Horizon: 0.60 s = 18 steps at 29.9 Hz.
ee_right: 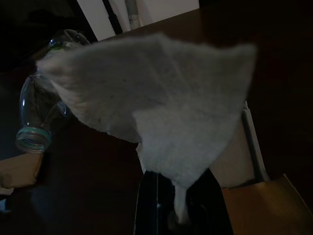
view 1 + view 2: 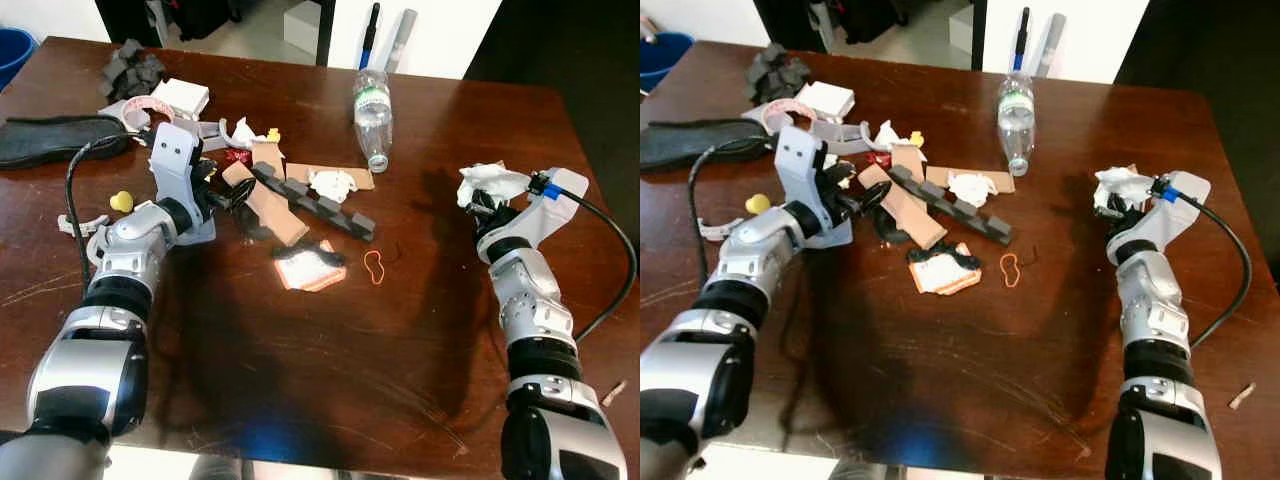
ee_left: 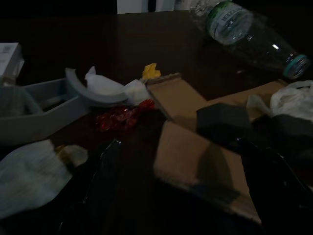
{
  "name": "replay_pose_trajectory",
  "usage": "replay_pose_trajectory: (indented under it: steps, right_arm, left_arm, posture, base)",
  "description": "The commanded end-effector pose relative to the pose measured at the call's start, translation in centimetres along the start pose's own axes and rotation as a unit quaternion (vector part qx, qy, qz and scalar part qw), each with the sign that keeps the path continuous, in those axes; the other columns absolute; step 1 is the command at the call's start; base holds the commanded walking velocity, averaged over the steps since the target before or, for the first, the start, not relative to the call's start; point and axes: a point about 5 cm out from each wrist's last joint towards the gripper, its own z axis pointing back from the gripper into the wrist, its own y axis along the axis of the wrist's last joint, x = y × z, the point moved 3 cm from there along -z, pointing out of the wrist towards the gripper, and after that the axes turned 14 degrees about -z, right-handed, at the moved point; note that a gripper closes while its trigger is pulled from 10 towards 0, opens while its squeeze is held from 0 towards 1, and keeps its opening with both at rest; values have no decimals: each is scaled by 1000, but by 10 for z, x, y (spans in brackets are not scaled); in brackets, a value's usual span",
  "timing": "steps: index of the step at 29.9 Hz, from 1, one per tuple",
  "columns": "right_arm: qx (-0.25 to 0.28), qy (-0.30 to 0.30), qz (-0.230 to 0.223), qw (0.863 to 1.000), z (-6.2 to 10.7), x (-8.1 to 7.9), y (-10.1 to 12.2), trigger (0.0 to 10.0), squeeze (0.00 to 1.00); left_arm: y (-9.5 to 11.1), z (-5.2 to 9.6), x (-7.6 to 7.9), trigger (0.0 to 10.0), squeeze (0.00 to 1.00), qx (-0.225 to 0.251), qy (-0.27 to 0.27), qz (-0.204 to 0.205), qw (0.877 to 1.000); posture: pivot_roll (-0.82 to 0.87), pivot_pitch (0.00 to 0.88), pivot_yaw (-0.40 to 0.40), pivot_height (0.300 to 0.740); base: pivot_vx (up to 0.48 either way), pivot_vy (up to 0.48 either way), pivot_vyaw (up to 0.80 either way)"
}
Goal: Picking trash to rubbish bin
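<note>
White tissue (image 2: 492,182) sits pinched in the right gripper (image 2: 484,203); left gripper (image 2: 232,196) open beside cardboard strip (image 2: 266,204).

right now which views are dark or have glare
Both wrist views are dim: the left wrist view barely shows the flat brown cardboard piece; the right wrist view has the white crumpled tissue lit against darkness. The eye views are bright, with a bluish glare on the dark wooden table.

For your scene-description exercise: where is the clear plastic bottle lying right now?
In the left eye view, the plastic bottle lies on its side at the table's far edge, just beyond the cardboard piece and white wrapper.
</note>
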Motion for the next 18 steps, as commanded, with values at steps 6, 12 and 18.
replay_pose_trajectory:
  steps: [6,12,18]
  right_arm:
    - [6,-9,-7,1000,5,7,5,10000,0]
    - [8,-3,-8,1000,4,1,11,10000,0]
    - [9,-3,-6,1000,3,-1,12,10000,0]
  left_arm:
    - [-4,-3,5,10000,0,3,-3,26,1000]
    - [-13,-2,12,0,0,-2,-7,44,999]
    - [-16,1,10,0,0,-5,-4,45,999]
  posture:
    - [-70,336,-19,740]
    - [-65,331,-27,740]
    - [-65,325,-26,740]
  base:
    - [0,0,0]
    - [0,0,0]
    - [0,0,0]
